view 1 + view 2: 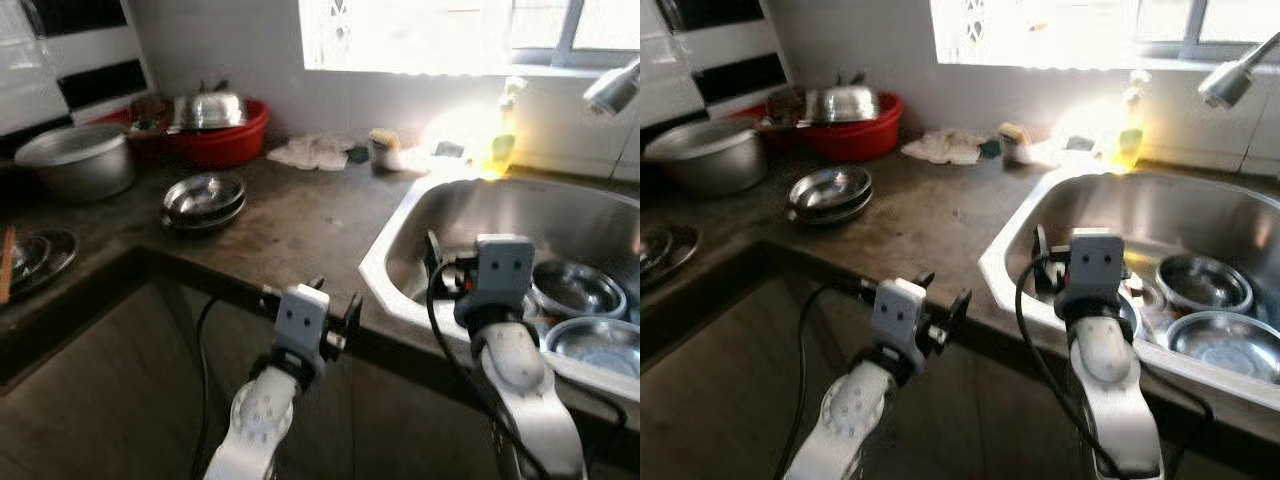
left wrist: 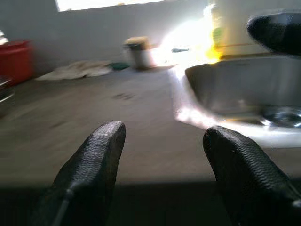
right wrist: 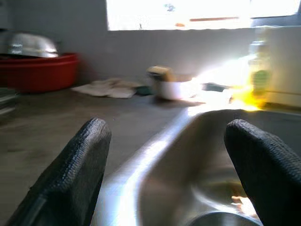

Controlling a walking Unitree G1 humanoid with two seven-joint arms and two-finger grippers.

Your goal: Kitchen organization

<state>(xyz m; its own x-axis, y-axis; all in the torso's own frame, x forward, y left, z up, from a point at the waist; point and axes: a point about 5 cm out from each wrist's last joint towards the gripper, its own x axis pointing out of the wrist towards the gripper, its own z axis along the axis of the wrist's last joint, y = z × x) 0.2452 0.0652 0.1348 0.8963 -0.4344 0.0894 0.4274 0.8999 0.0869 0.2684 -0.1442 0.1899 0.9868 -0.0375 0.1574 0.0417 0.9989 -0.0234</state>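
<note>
Both grippers apparently open, right gripper over sink edge

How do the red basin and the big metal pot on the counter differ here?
The red basin is red, looks plastic and stands against the back wall; the metal pot is grey steel and stands nearer the counter's left end. The red basin holds an upturned steel bowl among other ware; the metal pot's inside cannot be seen. Both are round, wide vessels resting upright on the dark counter, left of the sink.
</note>
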